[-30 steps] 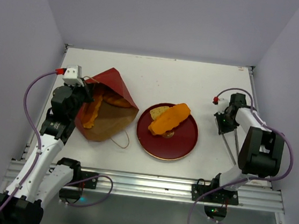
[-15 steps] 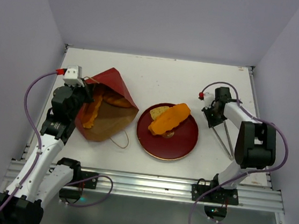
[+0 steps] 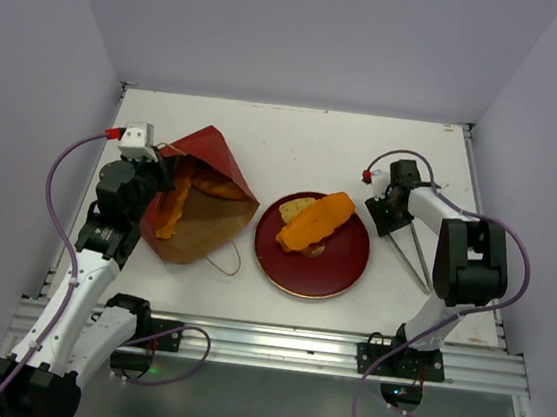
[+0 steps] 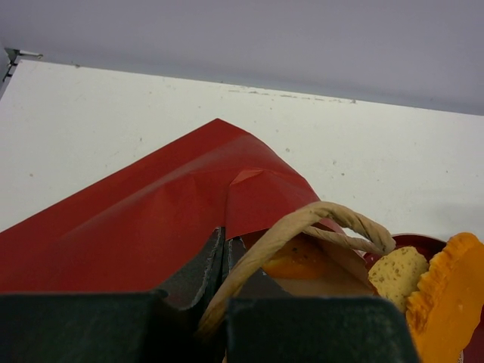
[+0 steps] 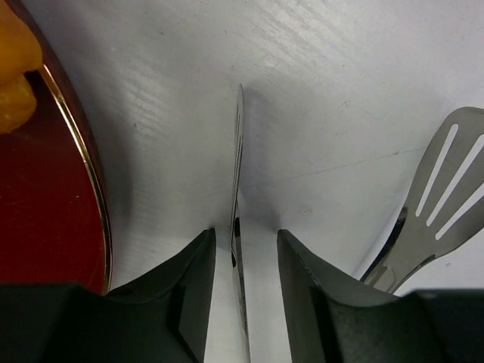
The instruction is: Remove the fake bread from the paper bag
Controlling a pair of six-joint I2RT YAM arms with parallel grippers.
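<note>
An orange loaf of the fake bread (image 3: 169, 212) is lying inside the paper bag (image 3: 215, 151), its long axis running roughly near to far, while other pieces are sitting on the red plate (image 3: 336, 276). The left gripper (image 4: 225, 253), the nearer one, is pinching shut on the bag's rim at the cord handle (image 4: 318, 215). The right gripper (image 5: 246, 236) is low over the table just to the right of the plate, jaws partly spread, straddling one arm of the metal tongs (image 5: 239, 151) without clamping it.
</note>
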